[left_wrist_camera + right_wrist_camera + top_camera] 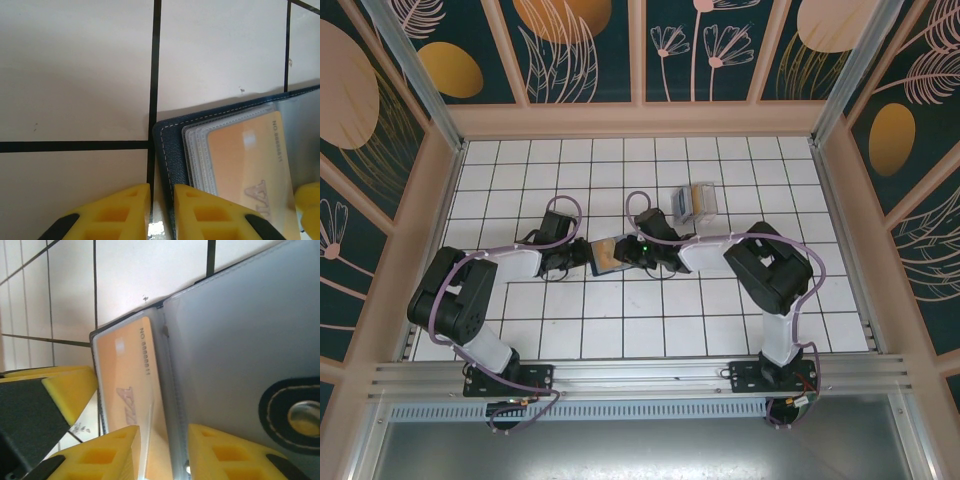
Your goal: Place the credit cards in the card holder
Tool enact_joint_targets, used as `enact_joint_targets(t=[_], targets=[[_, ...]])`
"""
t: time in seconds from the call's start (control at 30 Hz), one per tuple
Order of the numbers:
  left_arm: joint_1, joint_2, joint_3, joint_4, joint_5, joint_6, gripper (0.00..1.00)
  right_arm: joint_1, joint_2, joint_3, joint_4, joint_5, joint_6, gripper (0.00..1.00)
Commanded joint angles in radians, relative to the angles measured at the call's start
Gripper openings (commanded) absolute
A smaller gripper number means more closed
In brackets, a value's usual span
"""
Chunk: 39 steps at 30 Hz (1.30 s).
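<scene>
The card holder lies open on the tiled floor between my two grippers; it is a navy wallet with clear sleeves and a blue-grey inside. A yellow-orange credit card sits under its clear sleeve, also seen from the right wrist. My left gripper is nearly shut, with the wallet's stitched navy edge between its fingers. My right gripper hangs over the sleeve's spine, jaws apart, gripping nothing. More credit cards lie in the clear tray.
The clear plastic tray stands behind and right of the wallet. The wallet's snap button is close to my right fingers. Wooden walls ring the white tiled floor, which is bare in front.
</scene>
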Motion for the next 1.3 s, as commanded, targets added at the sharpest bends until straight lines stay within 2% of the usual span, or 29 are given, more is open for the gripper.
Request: enact_joint_targets(t=[0.0, 0.27, 0.43, 0.6, 0.73, 0.9, 1.0, 1.1, 1.27], targets=[[-0.001, -0.023, -0.025, -0.029, 0.001, -0.002, 0.22, -0.006, 0.016, 0.043, -0.08, 0.025, -0.079, 0.28], [0.001, -0.032, -0.037, -0.017, 0.018, -0.038, 0.22, 0.017, 0.069, 0.092, -0.036, -0.067, -0.093, 0.24], [0.003, -0.08, -0.05, -0.051, -0.002, -0.048, 0.23, 0.007, -0.031, 0.128, -0.194, 0.065, -0.24, 0.26], [0.002, -0.137, -0.083, -0.082, 0.01, -0.053, 0.27, -0.001, -0.084, 0.188, -0.432, 0.356, -0.403, 0.37], [0.003, -0.174, -0.102, -0.079, 0.022, -0.065, 0.29, -0.001, -0.064, 0.238, -0.544, 0.491, -0.468, 0.43], [0.003, -0.158, -0.097, -0.084, 0.033, -0.061, 0.29, 0.001, 0.003, 0.308, -0.631, 0.56, -0.502, 0.47], [0.003, -0.141, -0.098, -0.077, 0.036, -0.056, 0.29, 0.011, 0.033, 0.331, -0.645, 0.561, -0.519, 0.49], [0.003, -0.141, -0.101, -0.076, 0.036, -0.056, 0.3, 0.026, 0.063, 0.36, -0.669, 0.563, -0.524, 0.57], [0.002, -0.127, -0.098, -0.069, 0.042, -0.055, 0.3, 0.046, 0.106, 0.396, -0.664, 0.536, -0.527, 0.59]])
